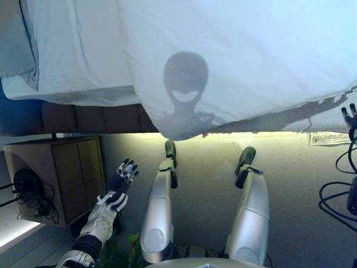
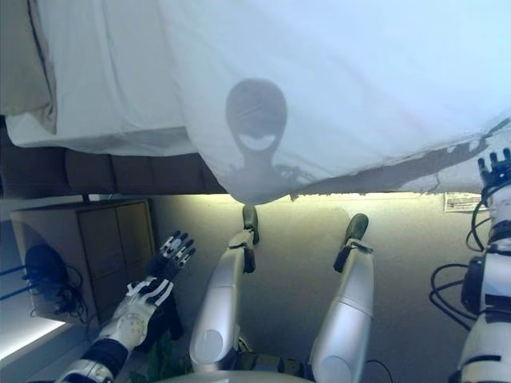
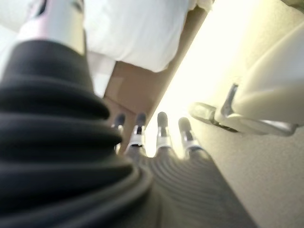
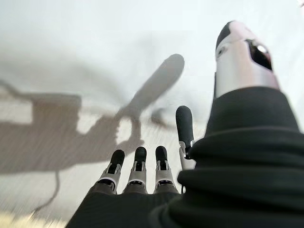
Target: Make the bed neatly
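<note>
A white duvet [image 1: 234, 61] covers the bed and hangs over its near edge, with one corner drooping lowest near the middle [image 1: 175, 131]. A white sheet [image 1: 72, 56] shows at the left, with a grey pillow [image 1: 17, 39] at the far left. My left hand [image 1: 120, 178] is open, low at the left beside the nightstand, apart from the bedding; its fingers [image 3: 161, 130] are straight. My right hand [image 2: 497, 171] is open at the right edge, just below the duvet's hanging edge; its fingers [image 4: 137, 166] point at the white cloth [image 4: 95, 57].
A wooden nightstand [image 1: 61, 178] stands at the left with a dark device and cables [image 1: 28, 192] on it. The dark bed base [image 1: 89, 117] runs under the mattress. Black cables [image 1: 337, 195] hang from my right arm at the right. A white label [image 1: 329, 138] lies near them.
</note>
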